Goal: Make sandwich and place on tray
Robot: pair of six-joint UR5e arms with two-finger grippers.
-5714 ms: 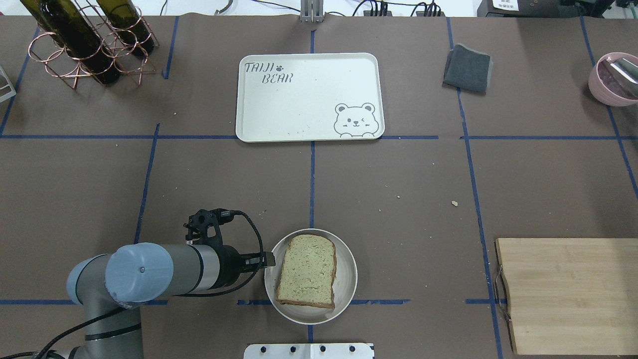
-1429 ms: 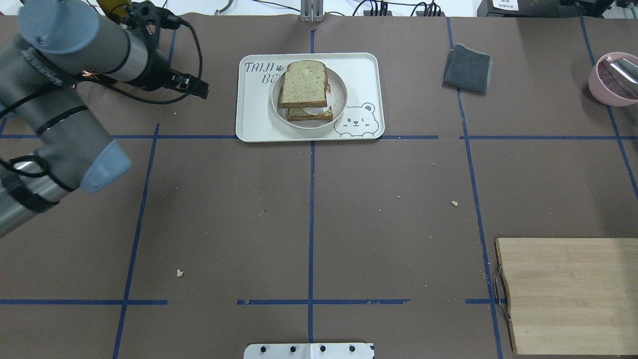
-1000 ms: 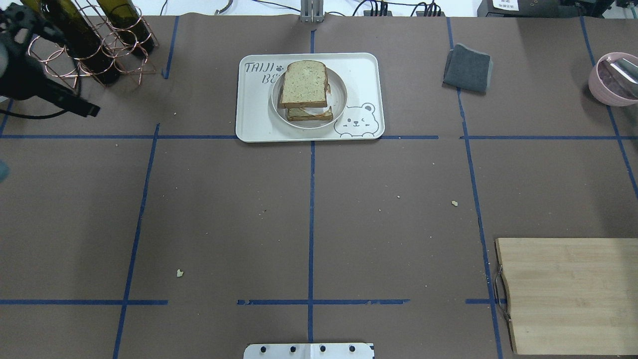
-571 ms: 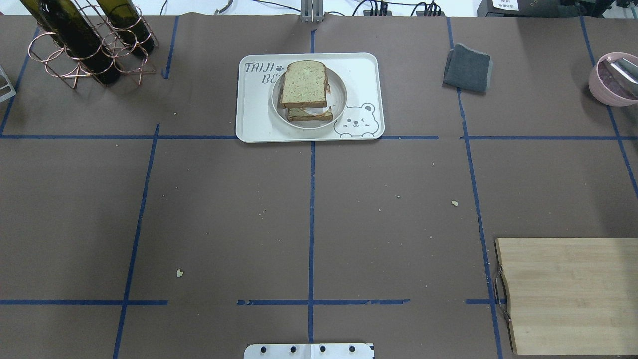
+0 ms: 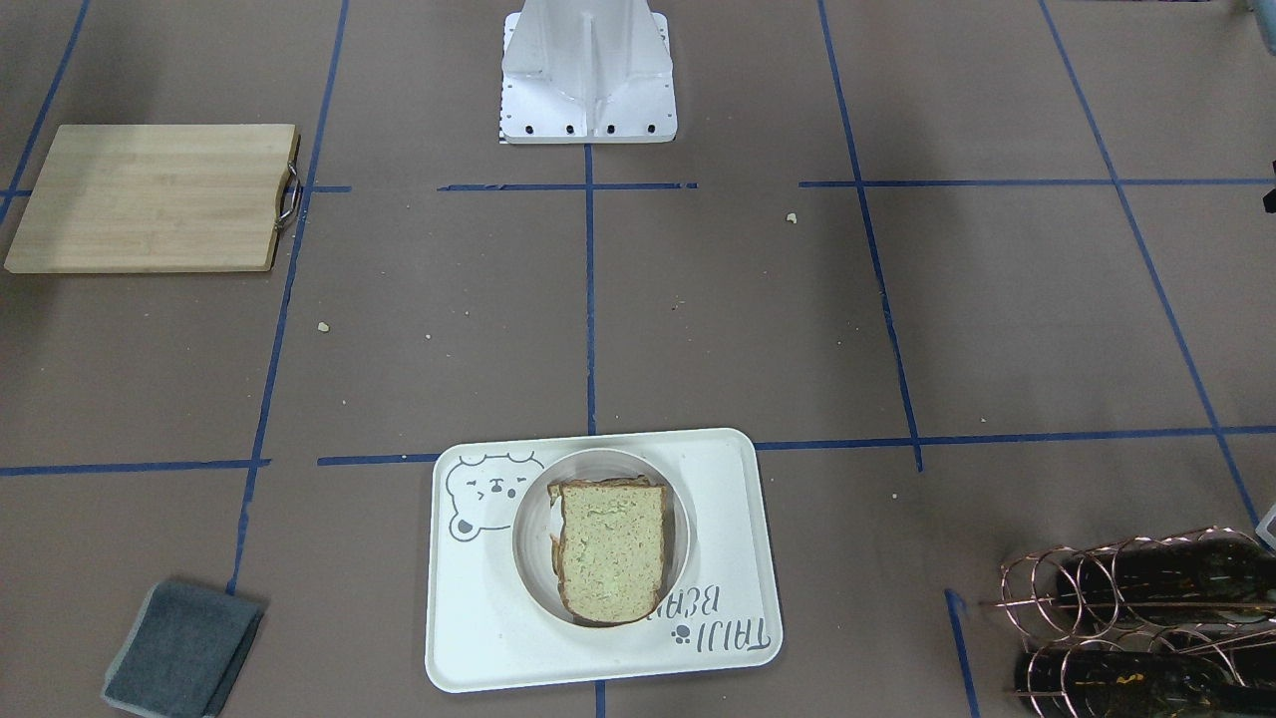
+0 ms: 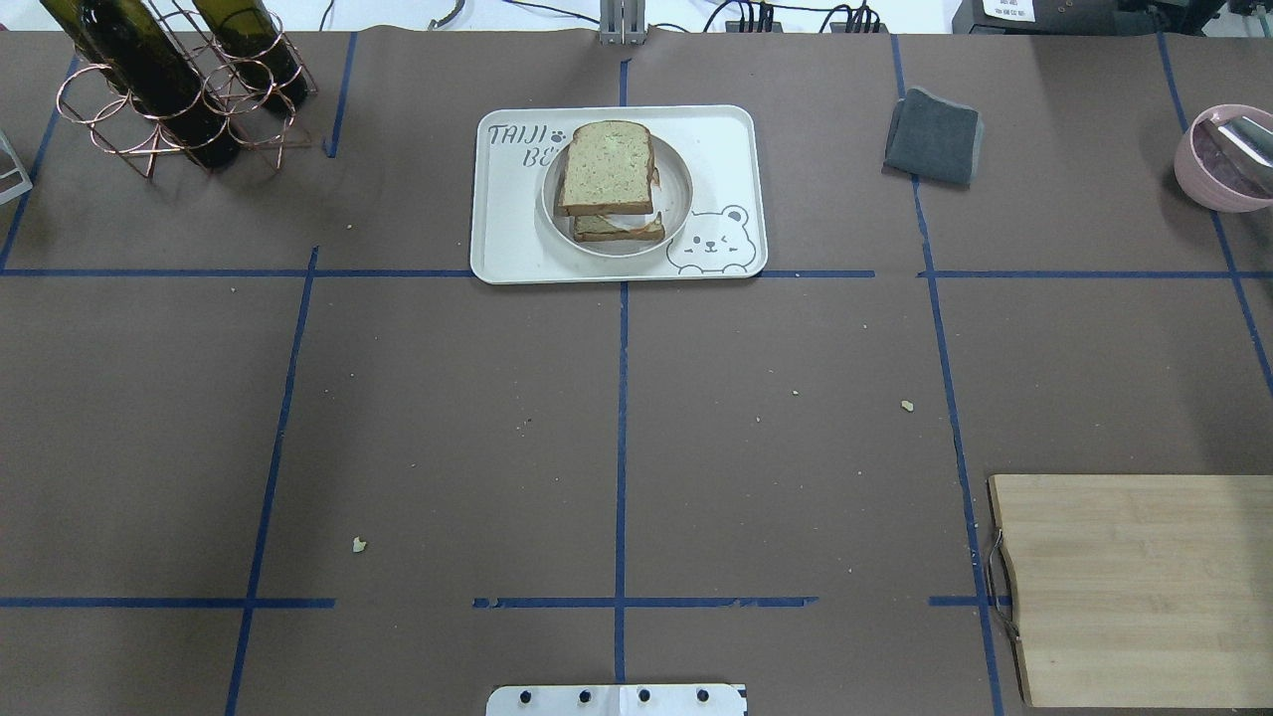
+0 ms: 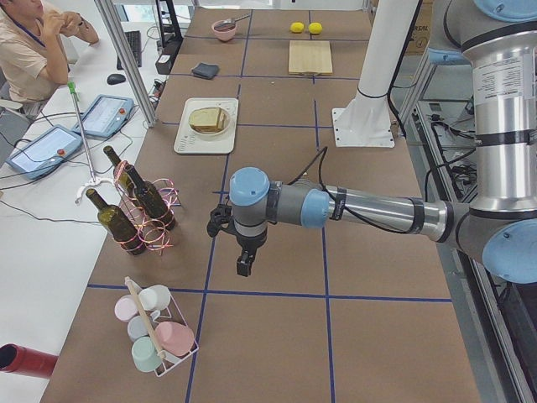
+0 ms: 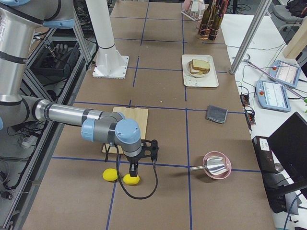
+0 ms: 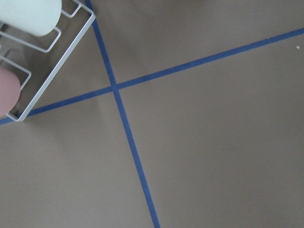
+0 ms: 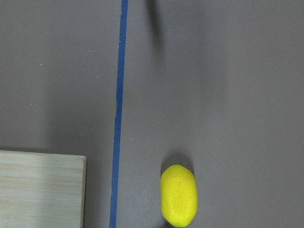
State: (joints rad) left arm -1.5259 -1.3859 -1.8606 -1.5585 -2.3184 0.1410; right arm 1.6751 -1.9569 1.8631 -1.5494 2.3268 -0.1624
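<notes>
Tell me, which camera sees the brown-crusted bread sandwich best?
Overhead exterior: there the brown-crusted bread sandwich shows both slices. Front-facing shows mostly its top slice; the side views show it tiny; the wrist cameras miss it.

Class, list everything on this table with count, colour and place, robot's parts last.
sandwich: one, tan, on plate
plate: one, cream, on tray
tray: one, cream-white, far middle
cutting board: one, light wood, near right
cloth: one, grey, far right
wine bottles: three, dark green, far left
bowl: one, pink, far right edge
lemons: two, yellow, right end
cups: five, pastel, left end
left gripper: one, black, left end, jaws unclear
right gripper: one, black, by the lemons, jaws unclear
</notes>
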